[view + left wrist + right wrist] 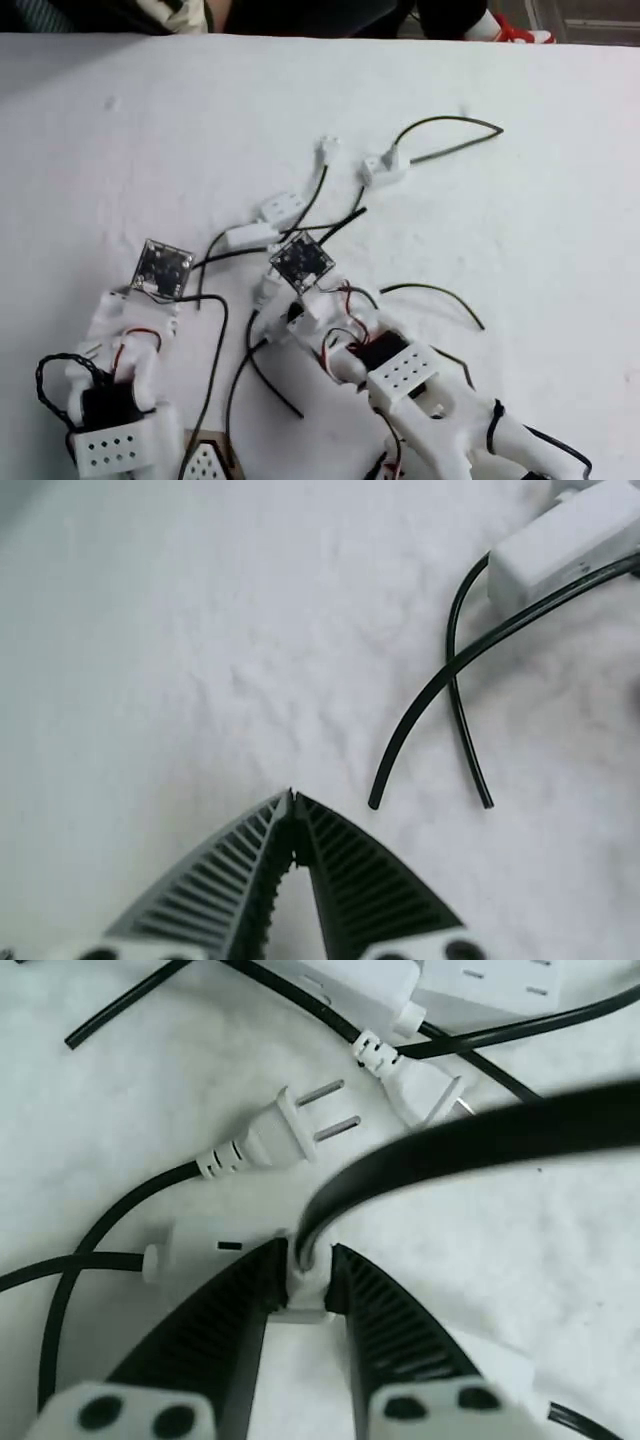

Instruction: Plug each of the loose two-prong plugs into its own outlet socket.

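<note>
My right gripper (305, 1265) is shut on a white plug body (210, 1250); a black cord (470, 1145) arcs up from between the fingers. Just beyond lie a loose two-prong plug (285, 1130) with bare prongs and a second white plug (420, 1085). Two white outlet sockets (480, 978) lie past them, also seen mid-table (283, 208) in the high view. My left gripper (292, 802) is shut on nothing, low over bare cloth, with one white outlet socket (565, 545) and black cord ends (375, 800) off to its side.
A third white socket (385, 165) with a looping black cord (450, 122) and a small plug (328, 150) lie farther back. Black cords (215, 340) trail between the two arms. The white table (120, 120) is open at the far left and right.
</note>
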